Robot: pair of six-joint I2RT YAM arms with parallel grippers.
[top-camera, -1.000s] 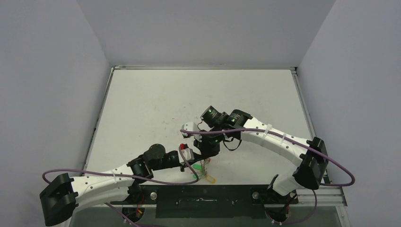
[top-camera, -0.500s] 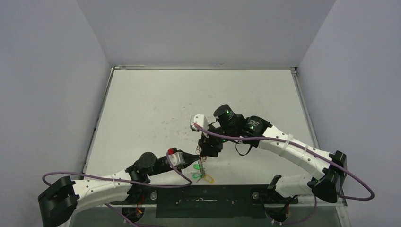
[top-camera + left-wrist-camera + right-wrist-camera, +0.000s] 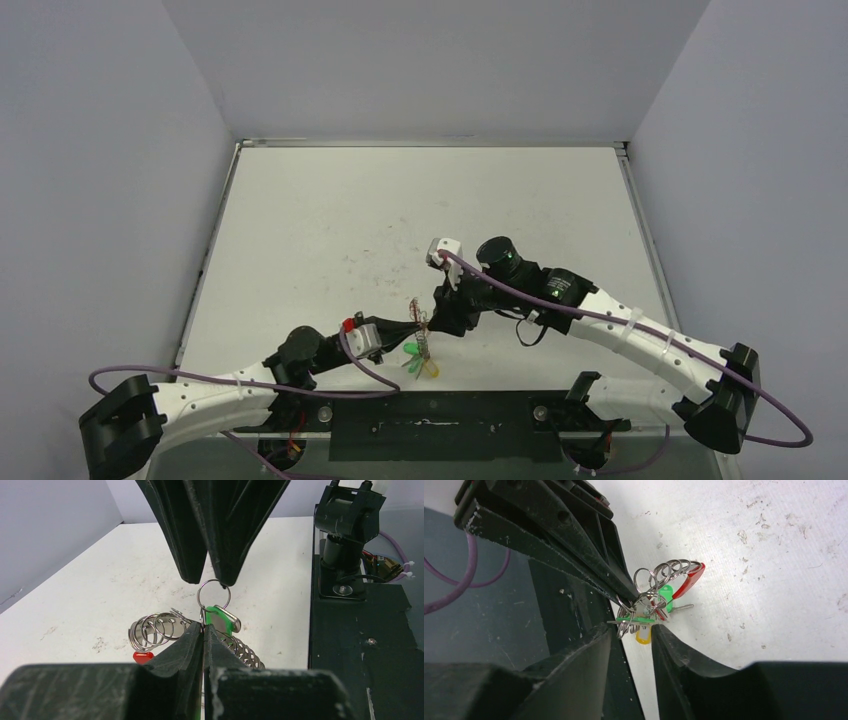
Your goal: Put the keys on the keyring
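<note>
Two green heads and one yellow one show in the bunch: a green key (image 3: 220, 619) hanging on a small ring (image 3: 230, 596), a yellow key (image 3: 643, 637) at the bunch's end nearest the black base plate (image 3: 470, 412), and a second green key (image 3: 667, 595) beside the yellow one. All sit tangled in the keyring (image 3: 155, 630), whose silvery coils loop out to both sides. Its red plastic segment (image 3: 689, 580) curves along the edge farthest from the plate.

The whole bunch lies just beyond the plate's far edge, roughly level with the plate's middle, over the white table (image 3: 400, 220). Whether its lowest coils touch the tabletop I cannot tell.

The left gripper (image 3: 203, 630) reaches in along the plate's far edge from the left. Its fingers are pressed fully together, pinching the keyring at the spot where the small ring and the coils meet. The green key hangs right at those fingertips.

The right gripper (image 3: 631, 630) comes in from the right, facing the left one tip to tip. Its jaws stand parted, with the top of the small ring at their tips. The left wrist view puts the ring against one fingertip, but whether the jaws press on it I cannot tell.

Purple cables (image 3: 620, 320) run along both arms back toward the plate, where the bases are bolted.
</note>
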